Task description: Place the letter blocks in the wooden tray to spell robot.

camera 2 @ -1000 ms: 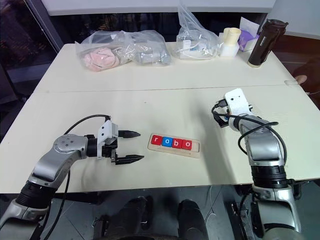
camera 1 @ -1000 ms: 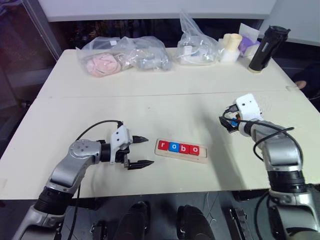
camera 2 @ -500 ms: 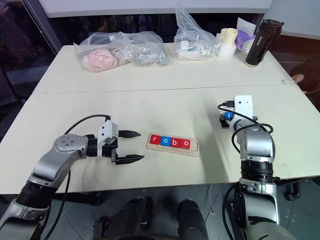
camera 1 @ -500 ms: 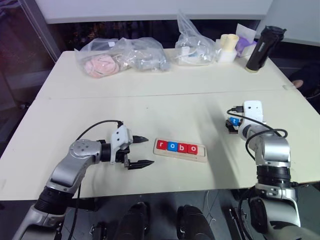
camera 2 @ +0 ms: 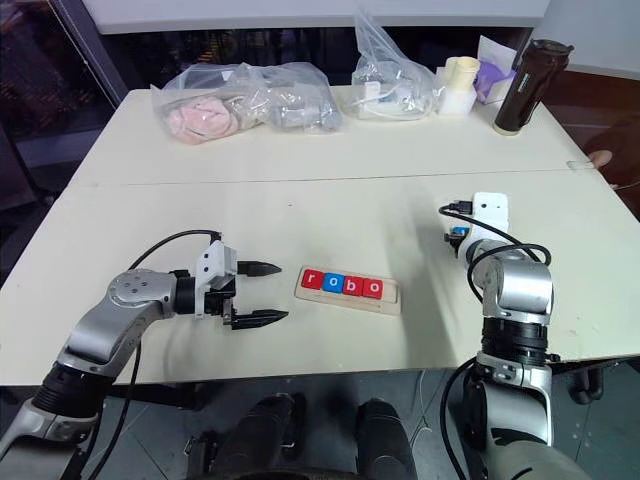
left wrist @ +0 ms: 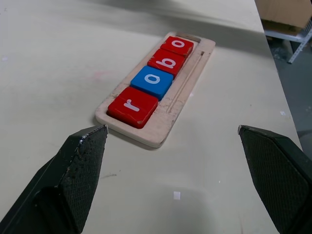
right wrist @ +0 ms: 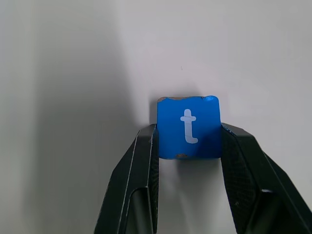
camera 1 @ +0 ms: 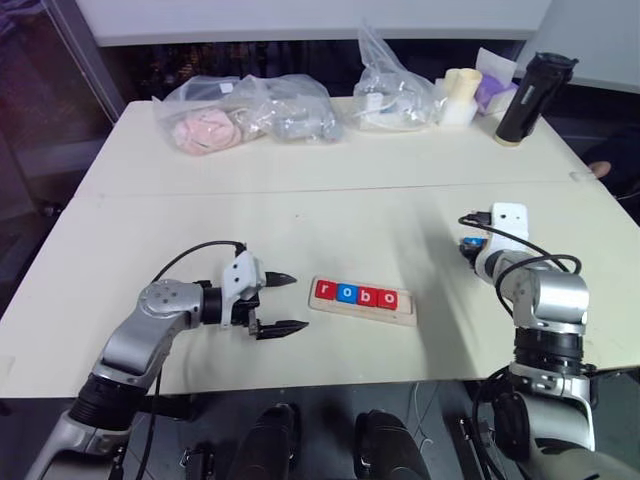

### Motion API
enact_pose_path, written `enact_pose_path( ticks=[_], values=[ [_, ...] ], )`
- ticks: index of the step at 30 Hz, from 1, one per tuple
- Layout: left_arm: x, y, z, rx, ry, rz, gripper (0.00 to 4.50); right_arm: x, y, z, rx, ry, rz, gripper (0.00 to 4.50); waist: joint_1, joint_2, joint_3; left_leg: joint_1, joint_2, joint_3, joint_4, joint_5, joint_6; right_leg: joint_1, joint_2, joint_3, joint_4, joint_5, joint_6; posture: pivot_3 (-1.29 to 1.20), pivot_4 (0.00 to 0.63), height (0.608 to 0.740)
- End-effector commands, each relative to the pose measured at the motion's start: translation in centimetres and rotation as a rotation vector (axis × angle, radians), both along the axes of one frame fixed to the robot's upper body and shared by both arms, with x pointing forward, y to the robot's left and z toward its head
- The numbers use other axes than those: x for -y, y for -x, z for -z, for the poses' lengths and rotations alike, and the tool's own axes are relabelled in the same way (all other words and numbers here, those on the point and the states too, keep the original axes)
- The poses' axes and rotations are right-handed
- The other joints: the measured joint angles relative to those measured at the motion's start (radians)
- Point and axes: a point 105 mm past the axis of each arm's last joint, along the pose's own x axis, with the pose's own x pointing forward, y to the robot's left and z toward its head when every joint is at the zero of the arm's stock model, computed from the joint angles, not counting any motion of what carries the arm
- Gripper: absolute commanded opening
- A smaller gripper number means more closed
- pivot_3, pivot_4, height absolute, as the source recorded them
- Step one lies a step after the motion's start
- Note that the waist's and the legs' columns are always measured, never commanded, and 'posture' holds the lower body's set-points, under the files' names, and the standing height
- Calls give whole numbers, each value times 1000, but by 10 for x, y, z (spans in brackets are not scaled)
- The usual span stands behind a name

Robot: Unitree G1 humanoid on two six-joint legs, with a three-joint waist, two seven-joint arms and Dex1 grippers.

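The t block [right wrist: 188, 127] lay flat on the tabletop [camera 1: 300, 190], well right of the tray [camera 1: 361, 299]; the right fingers [right wrist: 240, 165] pinched its two side edges; small, stiff, probably light and smooth-faced, best held by opposite edges; left fingers [left wrist: 82, 165] stood wide apart, empty

Both head views look forward and down from above over the whole worktop [camera 1: 330, 190], sharing nearly the same scene. The left wrist view looks low and near at the tray [left wrist: 161, 97]. The right wrist view sits very close on the blue block [right wrist: 188, 126].
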Motion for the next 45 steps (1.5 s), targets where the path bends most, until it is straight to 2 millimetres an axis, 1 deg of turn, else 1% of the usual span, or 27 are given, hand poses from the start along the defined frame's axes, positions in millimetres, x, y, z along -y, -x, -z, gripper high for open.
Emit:
enact_pose_path(
  ticks=[1, 3, 5, 6, 8, 11, 16, 19, 21, 22, 23, 25, 26, 27, 29, 31, 32, 34, 36, 39, 42, 45],
  values=[
    [3, 3, -5, 22, 8, 15, 4500, -8, 23, -14, -5, -13, -20, 1131, 1, 0, 0, 0, 0, 0, 0, 0, 0, 0, 0, 0, 0, 0, 0, 0, 150, 725],
    [2, 3, -4, 20, 7, 16, 4500, -20, 40, -13, -37, -18, -51, 1131, 0, 0, 0, -1, 0, -1, -1, 0, 0, -1, 0, 0, 0, 0, 0, 0, 150, 725],
    [1, 4, -3, 18, 6, 16, 4500, -40, 66, -6, -43, -42, -115, 1131, 0, 0, 0, -1, 0, -1, -2, 0, 0, -2, 0, 0, 0, -1, 0, 0, 150, 725],
    [1, 4, -3, 17, 6, 17, 4500, -47, 76, -3, -39, -49, -135, 1131, 0, 0, -1, -1, 1, -1, -3, 0, 0, -2, 0, 0, 0, -1, 0, 0, 150, 725],
    [1, 4, -3, 15, 6, 18, 4500, -55, 89, 1, -26, -58, -146, 1131, -1, 1, 0, -1, 1, -2, -4, 0, 0, -2, 0, 0, 0, -1, 0, 0, 150, 725],
    [1, 3, -1, 12, 5, 22, 4500, -59, 103, 8, -22, -79, -108, 1131, -2, 1, 0, -1, 1, -2, -3, 0, 0, -2, 0, 0, -1, -3, -2, 0, 150, 725],
    [2, 1, -1, 15, 4, 29, 4500, -62, 114, 17, -51, -79, -93, 1131, -2, 1, -1, -1, 1, -2, -2, -1, -2, -2, 0, 0, -2, -3, -3, 0, 150, 725],
    [2, 1, -2, 18, 3, 29, 4500, -65, 115, 17, -56, -71, -119, 1131, 0, 1, -1, -1, 1, -2, -3, -1, -1, -2, 0, 0, -2, -3, -3, 0, 150, 725],
    [2, 1, -2, 18, 2, 29, 4500, -62, 113, 14, -61, -31, -137, 2176, 0, 1, -1, -1, 1, -2, -3, -1, -1, -2, 0, 0, -4, -3, -3, 0, 150, 725],
    [1, 1, -2, 18, 2, 28, 4500, -58, 111, 11, -66, 10, -168, 2513, -1, 1, 0, -1, 0, -2, -4, -1, -1, -2, -1, 0, -4, -3, -3, 0, 150, 725],
    [1, 1, -2, 18, 2, 27, 4500, -56, 110, 8, -71, 38, -191, 3112, -1, 2, 0, -1, 0, -2, -4, -1, -1, -2, -1, 0, -5, -3, -3, 0, 150, 725],
    [1, 1, -2, 19, 1, 25, 4500, -60, 106, -1, -85, 103, -324, 4169, -1, 2, 0, -1, 0, -1, -4, -1, -1, -1, -1, 0, -7, -3, -3, 0, 150, 725],
    [1, 1, -2, 19, 1, 24, 4500, -62, 107, -1, -111, 119, -398, 4451, -2, 2, 0, -1, 0, -1, -4, -1, -1, -1, -1, 0, -7, -3, -3, 0, 150, 725],
    [1, 1, -2, 19, 1, 24, 4500, -67, 108, -3, -132, 118, -507, 4451, -1, 2, 0, -1, 0, -1, -4, -1, -1, -1, -1, 0, -8, -3, -3, 0, 150, 725],
    [1, 1, -2, 20, 1, 24, 4500, -70, 111, -6, -158, 108, -667, 4451, 0, 2, 0, -1, 1, -1, -5, -1, 0, 1, -1, -1, -10, -3, -3, 0, 150, 725],
    [1, 0, -2, 22, 1, 24, 4500, -65, 108, -17, -134, 159, -820, 4451, 1, 2, 0, -1, 1, -2, -6, -1, 0, 2, 0, -2, -14, -3, -2, 0, 150, 725],
    [2, 0, -2, 23, 2, 24, 4500, -60, 104, -23, -113, 224, -896, 4451, 2, 2, 0, -1, 1, -2, -6, -1, 1, 3, -1, -3, -14, -3, -2, 0, 150, 725],
    [2, 0, -3, 25, 3, 25, 4500, -51, 98, -28, -100, 315, -1009, 4451, 1, 1, 1, -2, 0, 0, -6, -2, 3, 4, -1, -3, -17, -2, -1, 0, 150, 725],
    [2, 0, -3, 27, 1, 26, 4500, -45, 95, -29, -100, 372, -1107, 4451, 1, 1, 1, -1, 0, 1, -5, -3, 4, 5, -1, -4, -18, -1, 2, 0, 150, 725],
    [2, 0, -4, 30, 2, 24, 4500, -40, 95, -26, -117, 387, -1242, 4451, 2, 1, 1, -2, 1, 1, -5, -4, 4, 5, -2, -3, -18, 0, 3, 0, 150, 725],
    [1, 0, -5, 32, 4, 19, 4500, -31, 92, -16, -168, 409, -1313, 4451, 1, 1, 1, -1, 1, 1, -5, -3, 4, 5, -2, -2, -18, 0, 2, 0, 150, 725],
    [1, 2, -5, 33, 4, 16, 4500, -21, 85, -7, -196, 432, -1341, 4451, 1, 1, 1, -2, 1, 1, -3, -4, 4, 5, -2, -1, -17, -1, 0, 0, 150, 725]
  ],
)
